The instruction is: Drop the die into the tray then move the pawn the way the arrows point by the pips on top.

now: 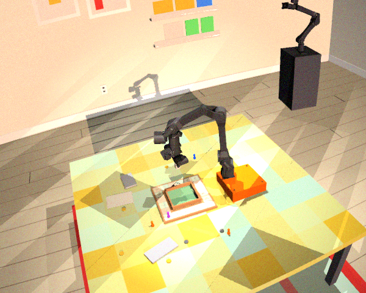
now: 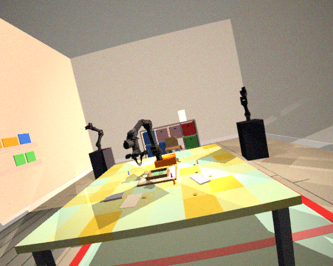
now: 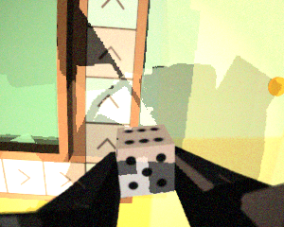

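My gripper (image 1: 177, 165) (image 2: 139, 163) is shut on the white die (image 3: 146, 163). It holds the die in the air above the table, beyond the board's far edge in the top view. In the wrist view the die shows a six-pip face and a five-pip face. The board (image 1: 193, 212) (image 3: 125, 38) has arrowed squares around the dice tray (image 1: 185, 204) (image 3: 64, 118), whose green floor has no die on it. The purple pawn (image 1: 168, 214) (image 2: 171, 175) stands upright on the board's near left corner in the top view.
A blue pawn (image 1: 194, 156) (image 2: 128, 172) stands behind the board. Orange pawns (image 1: 152, 223) (image 1: 228, 231) stand in front of it. Flat grey and pale slabs (image 1: 129, 181) (image 1: 119, 199) (image 1: 161, 249) and several small discs (image 1: 221, 231) (image 3: 277, 86) lie around. The orange arm base (image 1: 251, 189) is right of the board.
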{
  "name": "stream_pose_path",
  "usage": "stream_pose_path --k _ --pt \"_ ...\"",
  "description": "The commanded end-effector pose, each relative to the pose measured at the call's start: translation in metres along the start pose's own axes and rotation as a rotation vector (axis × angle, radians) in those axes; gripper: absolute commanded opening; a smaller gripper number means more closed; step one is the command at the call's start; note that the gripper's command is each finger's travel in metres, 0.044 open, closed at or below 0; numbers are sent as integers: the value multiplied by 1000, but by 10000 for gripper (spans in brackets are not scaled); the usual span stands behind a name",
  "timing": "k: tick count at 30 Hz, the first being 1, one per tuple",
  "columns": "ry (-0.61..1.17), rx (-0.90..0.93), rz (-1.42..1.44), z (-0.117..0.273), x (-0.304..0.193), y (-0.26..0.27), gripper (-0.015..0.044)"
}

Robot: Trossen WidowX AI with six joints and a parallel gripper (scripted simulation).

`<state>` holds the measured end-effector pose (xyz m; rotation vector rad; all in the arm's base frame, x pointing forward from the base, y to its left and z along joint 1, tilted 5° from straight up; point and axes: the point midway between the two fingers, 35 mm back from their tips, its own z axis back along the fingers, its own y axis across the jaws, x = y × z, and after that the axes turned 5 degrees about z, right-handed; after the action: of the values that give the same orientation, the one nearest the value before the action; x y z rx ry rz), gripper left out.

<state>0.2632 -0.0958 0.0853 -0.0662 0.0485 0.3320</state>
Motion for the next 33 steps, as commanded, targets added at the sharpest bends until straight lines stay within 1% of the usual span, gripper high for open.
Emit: stream_pose_path --k 1,14,25,30,33 --pt "12 8 2 -7 11 19 0" --pt "5 11 -40 -15 41 75 0" --pt "-3 20 -97 -22 56 126 0" --pt "-9 20 -101 -22 57 129 0" --pt "-86 11 -101 -24 59 128 0"
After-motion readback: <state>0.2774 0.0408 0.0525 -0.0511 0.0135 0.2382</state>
